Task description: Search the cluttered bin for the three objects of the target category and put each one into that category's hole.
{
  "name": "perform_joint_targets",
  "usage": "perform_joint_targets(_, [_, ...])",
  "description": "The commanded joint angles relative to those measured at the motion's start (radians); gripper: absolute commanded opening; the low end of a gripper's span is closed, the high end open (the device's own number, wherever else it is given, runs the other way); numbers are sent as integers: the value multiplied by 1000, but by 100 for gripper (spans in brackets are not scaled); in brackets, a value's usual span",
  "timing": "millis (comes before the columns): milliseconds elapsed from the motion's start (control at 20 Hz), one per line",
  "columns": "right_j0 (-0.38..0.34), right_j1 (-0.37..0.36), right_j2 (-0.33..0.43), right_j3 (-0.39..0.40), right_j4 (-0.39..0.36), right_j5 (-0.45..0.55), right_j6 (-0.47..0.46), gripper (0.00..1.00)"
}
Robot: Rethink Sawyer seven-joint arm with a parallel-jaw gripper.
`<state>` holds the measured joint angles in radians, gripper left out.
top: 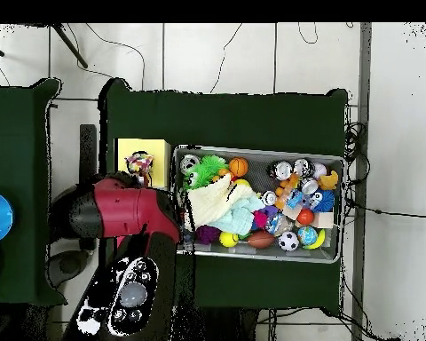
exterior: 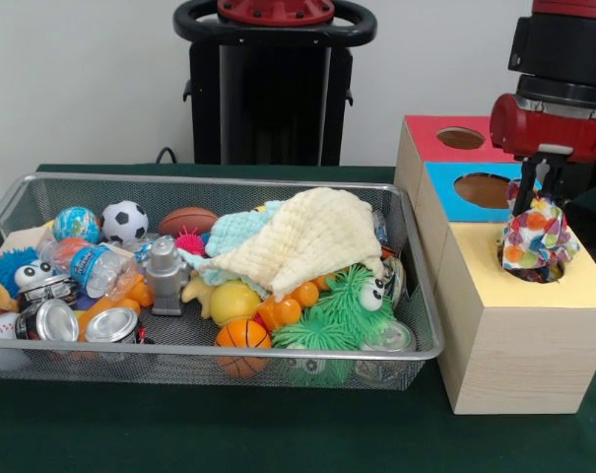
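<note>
Three boxes are seen in a row at the right of the front view: a red-topped box [exterior: 445,138] farthest, a blue-topped box [exterior: 470,187] in the middle and a yellow-topped box [exterior: 519,330] nearest, each with one round opening. One wire bin [exterior: 100,185] stands just left of them on the green surface [exterior: 278,434]. In the bin are counted one pale-yellow cloth [exterior: 312,236], one mint cloth [exterior: 240,230], one soccer ball [exterior: 125,221], one brown football [exterior: 188,219], one small basketball [exterior: 242,335], one globe ball [exterior: 76,224], one grey toy robot [exterior: 165,276], two green fuzzy creatures [exterior: 352,305] and at least two cans [exterior: 110,325], among other toys. Only one spotted cloth [exterior: 537,236] is seen; none can be made out in the bin. The gripper [exterior: 530,205] is held above the near box, its fingers drawn close together and pinching the top of the spotted cloth. That cloth is white with red, blue, yellow, orange and green spots, bunched and hanging, and its lower end is sunk into the hole [exterior: 530,264] of the yellow-topped box. In the overhead view the cloth [top: 139,165] is seen on the yellow top [top: 156,153], just left of the bin [top: 332,257], with the red arm [top: 128,211] beside it.
</note>
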<state>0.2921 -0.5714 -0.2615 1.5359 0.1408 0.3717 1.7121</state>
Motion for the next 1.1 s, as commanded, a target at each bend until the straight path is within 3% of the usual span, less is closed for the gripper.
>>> perform_joint_targets(50, [-5, 69, 30, 122, -35, -25, 178, 0])
perform_joint_targets(1100, [15, 124, 14, 104, -12, -39, 203, 0])
